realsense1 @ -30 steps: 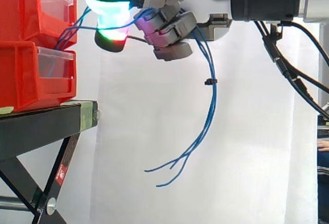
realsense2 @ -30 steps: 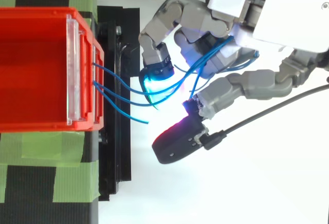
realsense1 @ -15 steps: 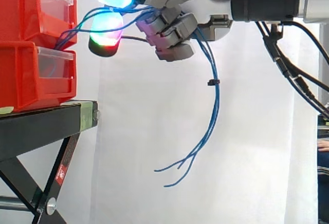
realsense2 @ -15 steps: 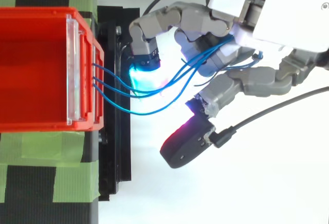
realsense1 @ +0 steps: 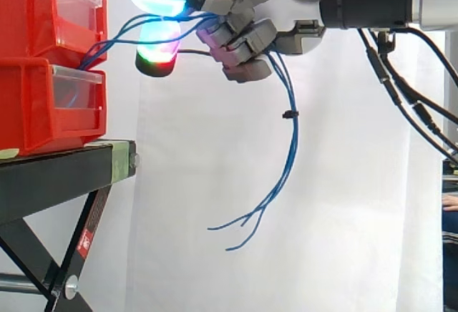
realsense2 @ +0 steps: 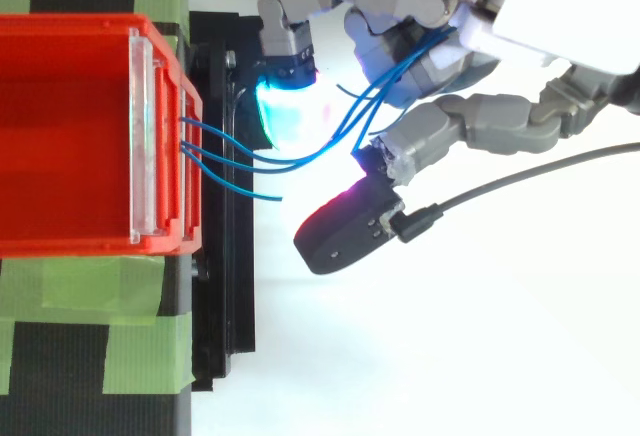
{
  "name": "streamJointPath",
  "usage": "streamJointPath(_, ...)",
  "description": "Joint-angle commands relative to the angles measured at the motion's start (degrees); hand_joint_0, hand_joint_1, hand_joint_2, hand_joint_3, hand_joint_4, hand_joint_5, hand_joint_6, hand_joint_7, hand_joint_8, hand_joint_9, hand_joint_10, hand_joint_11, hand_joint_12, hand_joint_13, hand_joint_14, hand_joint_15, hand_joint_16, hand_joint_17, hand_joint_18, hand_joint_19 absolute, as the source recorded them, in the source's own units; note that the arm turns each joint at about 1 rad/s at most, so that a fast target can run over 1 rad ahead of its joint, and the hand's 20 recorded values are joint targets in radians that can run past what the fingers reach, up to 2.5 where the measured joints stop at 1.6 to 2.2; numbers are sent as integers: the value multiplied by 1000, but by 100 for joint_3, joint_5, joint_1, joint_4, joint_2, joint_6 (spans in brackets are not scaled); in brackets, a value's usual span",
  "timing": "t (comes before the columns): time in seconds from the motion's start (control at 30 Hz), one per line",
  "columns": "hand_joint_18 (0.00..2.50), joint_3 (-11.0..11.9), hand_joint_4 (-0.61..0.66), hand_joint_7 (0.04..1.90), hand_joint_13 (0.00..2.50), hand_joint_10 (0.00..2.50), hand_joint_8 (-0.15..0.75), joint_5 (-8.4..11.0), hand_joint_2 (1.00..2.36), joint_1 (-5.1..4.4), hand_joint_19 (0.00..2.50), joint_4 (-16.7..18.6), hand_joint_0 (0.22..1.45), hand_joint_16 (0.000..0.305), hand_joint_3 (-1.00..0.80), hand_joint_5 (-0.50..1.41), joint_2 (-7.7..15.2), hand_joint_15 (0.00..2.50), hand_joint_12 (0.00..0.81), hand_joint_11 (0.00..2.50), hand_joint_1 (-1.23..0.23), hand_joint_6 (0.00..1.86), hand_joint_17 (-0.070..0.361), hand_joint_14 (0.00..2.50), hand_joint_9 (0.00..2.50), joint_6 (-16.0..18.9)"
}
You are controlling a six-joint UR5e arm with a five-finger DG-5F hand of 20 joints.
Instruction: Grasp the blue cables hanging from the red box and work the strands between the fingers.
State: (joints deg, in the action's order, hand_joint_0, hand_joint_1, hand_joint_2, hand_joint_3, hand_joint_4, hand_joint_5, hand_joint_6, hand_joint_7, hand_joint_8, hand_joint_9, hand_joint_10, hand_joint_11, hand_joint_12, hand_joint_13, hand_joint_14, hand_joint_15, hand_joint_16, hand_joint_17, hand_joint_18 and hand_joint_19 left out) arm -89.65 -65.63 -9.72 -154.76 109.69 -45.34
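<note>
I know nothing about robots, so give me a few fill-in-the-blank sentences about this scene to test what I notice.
The cables held by the robot hand are ___.
They come out of a ___ bin.
Their loose ends dangle ___ the robot hand.
The bins rest on a ___ stand.
Missing words: blue; red; below; black.

Bright, even light on the white curtain (realsense1: pixel 215 154), top-view glare, cyan glow at fingertips (realsense1: pixel 157 3)
</note>
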Motion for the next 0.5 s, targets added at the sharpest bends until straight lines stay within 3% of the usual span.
streamJointPath(0.0, 1391, 0, 207, 1249, 1023, 2500, 350, 33, 1005, -12, 1652, 60, 831, 63, -872, 42, 0, 1295, 431, 1993, -669, 688, 142, 2500, 908, -115)
streamJointPath(0.27, 1391, 0, 207, 1245, 1023, 2500, 350, 42, 1013, -21, 1652, 104, 965, 63, -433, 61, 0, 1295, 431, 1993, -690, 721, 142, 2500, 908, -150)
streamJointPath(0.3, 1391, 0, 210, 1346, 1023, 2500, 350, 42, 1013, -21, 1652, 104, 989, 63, -425, 124, 0, 1295, 431, 1993, -711, 551, 142, 2500, 908, -150)
streamJointPath(0.37, 1391, 0, 207, 1347, 1023, 2500, 350, 42, 1012, -12, 1652, 104, 1043, 63, -443, 129, 0, 1295, 431, 1993, -703, 544, 142, 2500, 908, -150)
streamJointPath(0.43, 1391, 0, 204, 1356, 1023, 2500, 350, 42, 1011, -12, 1652, 104, 1210, 63, -222, 246, 0, 1295, 431, 1993, -634, 465, 142, 2500, 908, -150)
streamJointPath(0.47, 1391, 0, 211, 1420, 1023, 2500, 350, 42, 1013, -21, 1652, 95, 1216, 63, -208, 271, 0, 1295, 431, 1993, -637, 377, 142, 2500, 908, -150)
